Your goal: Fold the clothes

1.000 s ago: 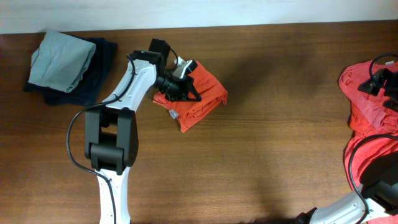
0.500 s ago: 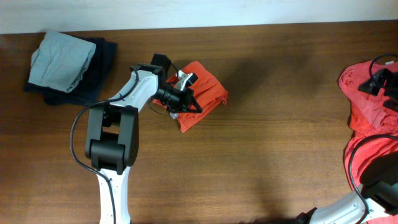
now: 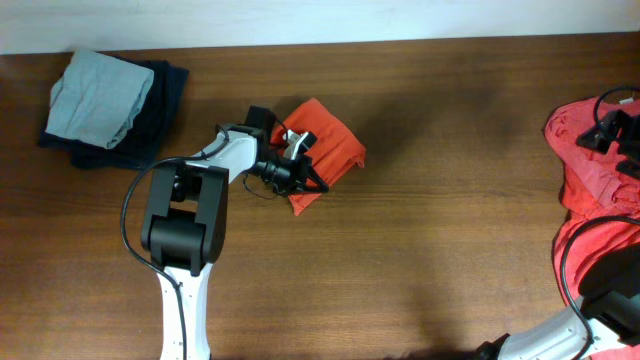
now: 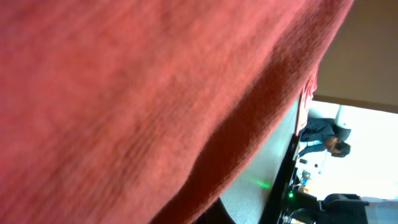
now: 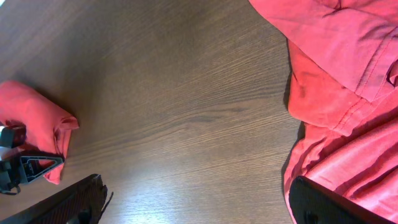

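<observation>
One of the clothes, a folded orange-red T-shirt (image 3: 330, 148), lies on the wooden table (image 3: 430, 240) left of centre. My left gripper (image 3: 312, 182) lies low against its front-left edge, shut, its tips at or under the cloth. The left wrist view is filled by the red fabric (image 4: 124, 93), which hides the fingers. Several unfolded orange-red shirts (image 3: 590, 180) are heaped at the right edge. My right gripper (image 5: 199, 211) hangs open over bare wood beside that heap (image 5: 348, 93), holding nothing. In the right wrist view the folded shirt (image 5: 31, 115) sits far off.
A pale grey-green folded garment (image 3: 100, 97) rests on a dark navy one (image 3: 162, 105) at the back left corner. The left arm's base (image 3: 180, 230) stands in front of them. A white wall runs along the table's far edge.
My left gripper has slid toward the front along the folded shirt's left edge. That side of the shirt now looks narrower, and its white label no longer shows. The right arm is still.
</observation>
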